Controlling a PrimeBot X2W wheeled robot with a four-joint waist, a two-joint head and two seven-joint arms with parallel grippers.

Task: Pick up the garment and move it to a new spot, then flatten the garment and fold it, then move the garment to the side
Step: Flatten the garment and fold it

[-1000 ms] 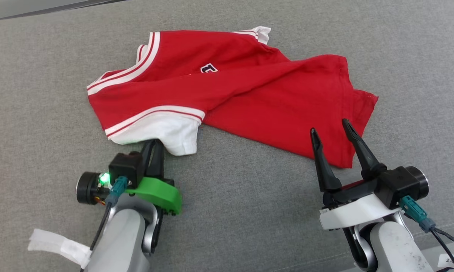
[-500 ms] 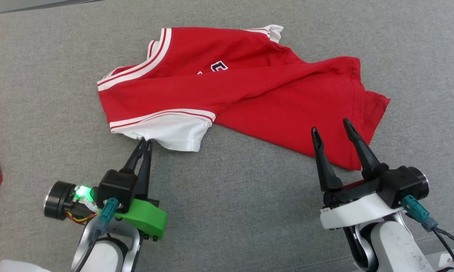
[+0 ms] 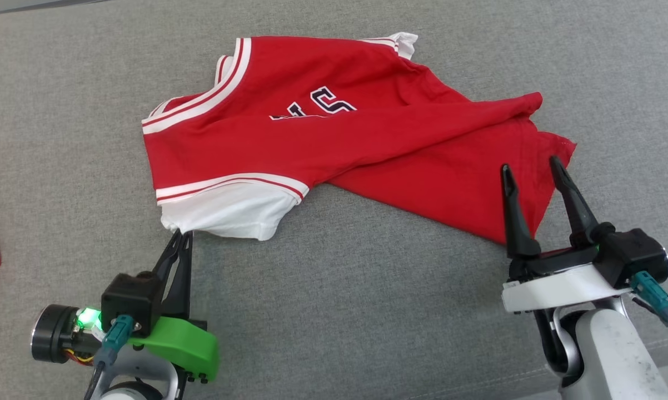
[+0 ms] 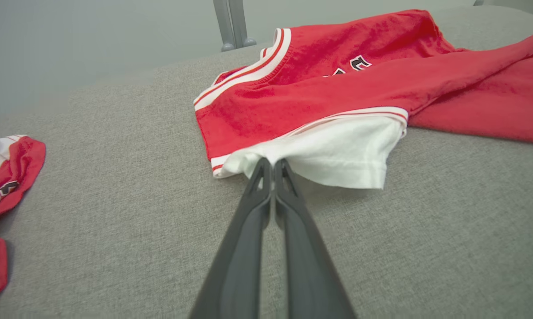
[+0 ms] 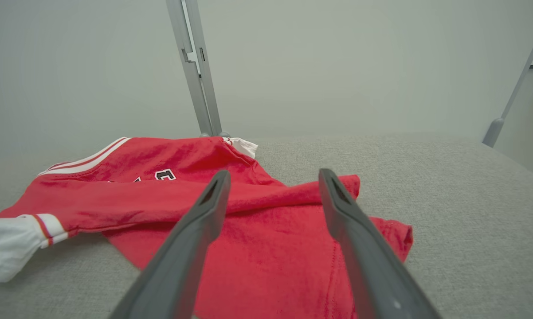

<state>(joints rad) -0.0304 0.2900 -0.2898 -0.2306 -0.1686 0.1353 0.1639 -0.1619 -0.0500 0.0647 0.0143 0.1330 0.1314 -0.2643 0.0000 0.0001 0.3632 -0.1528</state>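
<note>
my left gripper [image 3: 181,236], clenched on the white sleeve [image 3: 228,208], has dragged the red jersey [image 3: 323,150] flatter, baring more lettering [image 3: 317,105]; my right gripper [image 3: 528,164] hovers spread above the hem [image 3: 528,205].

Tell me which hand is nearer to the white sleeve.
Left. The left hand is shut on the white sleeve; the right hand is open at the hem end of the shirt, well away.
</note>
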